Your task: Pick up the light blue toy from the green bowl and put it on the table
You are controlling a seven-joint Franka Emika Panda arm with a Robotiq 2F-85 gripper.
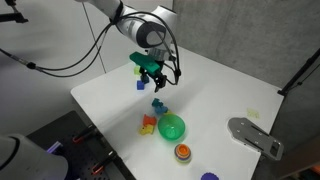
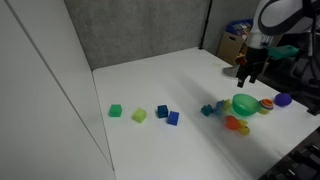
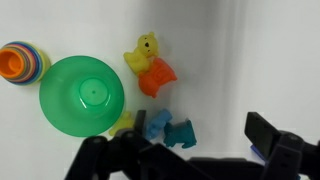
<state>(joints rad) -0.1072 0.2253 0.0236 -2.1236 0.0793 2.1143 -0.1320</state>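
Observation:
The green bowl (image 3: pixel 82 95) stands on the white table (image 3: pixel 250 60) and looks empty inside; it shows in both exterior views (image 1: pixel 172 127) (image 2: pixel 245 105). The light blue toy (image 3: pixel 157 124) lies on the table just beside the bowl, touching a darker teal toy (image 3: pixel 183 134). It also shows in an exterior view (image 1: pixel 157 103). My gripper (image 3: pixel 180 146) hangs above these two toys, open and empty, with its fingers spread wide on either side. It is above the table in both exterior views (image 1: pixel 155 78) (image 2: pixel 248 72).
A yellow bear (image 3: pixel 143 52) and an orange piece (image 3: pixel 157 77) lie next to the bowl. A stack of coloured rings (image 3: pixel 20 62) stands beyond it. A grey metal plate (image 1: pixel 255 135) sits near the table edge. Green, yellow and blue blocks (image 2: pixel 140 114) lie farther off.

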